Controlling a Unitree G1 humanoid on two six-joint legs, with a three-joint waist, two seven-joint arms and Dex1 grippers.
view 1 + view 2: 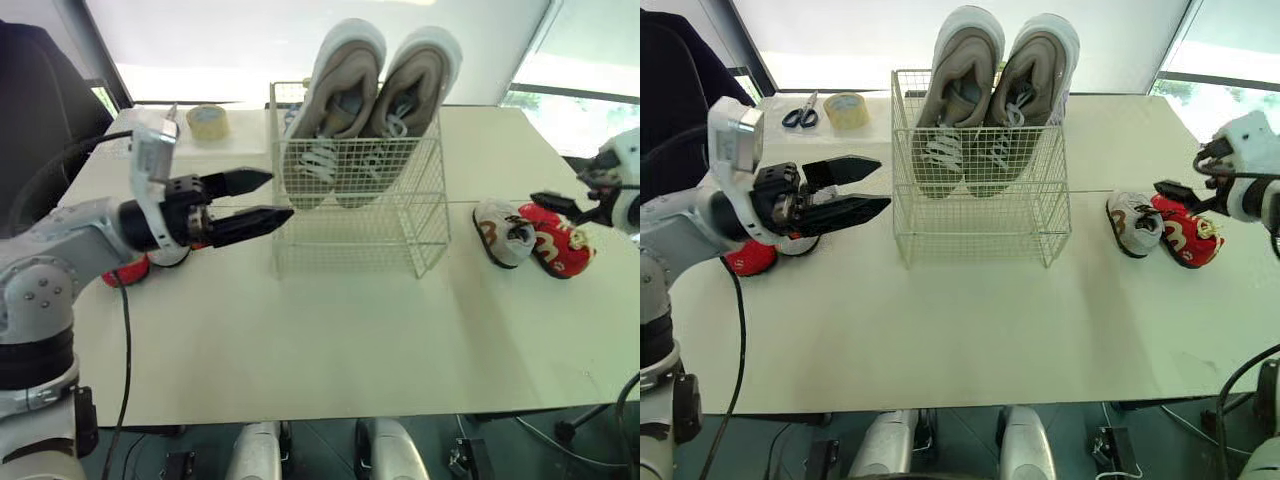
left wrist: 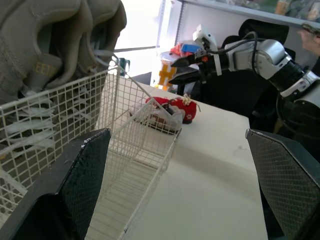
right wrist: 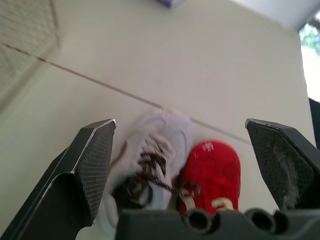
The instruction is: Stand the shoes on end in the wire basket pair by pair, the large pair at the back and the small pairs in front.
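Observation:
A large grey pair of shoes point(image 1: 370, 110) stands on end at the back of the white wire basket point(image 1: 395, 240). To its right on the table lie a small white shoe point(image 1: 502, 232) and a small red shoe point(image 1: 556, 240), side by side. Another small red shoe point(image 1: 128, 270) and a white one point(image 1: 168, 257) lie behind my left arm. My left gripper point(image 1: 268, 198) hovers open just left of the basket's front, nothing in it. My right gripper point(image 3: 182, 150) hangs open above the white and red shoes point(image 3: 207, 170), holding nothing.
A roll of tape point(image 1: 846, 108) and scissors point(image 1: 800, 116) lie at the table's far left corner. A dark chair point(image 1: 35, 100) stands off the table's left side. The near half of the table point(image 1: 330, 340) is bare.

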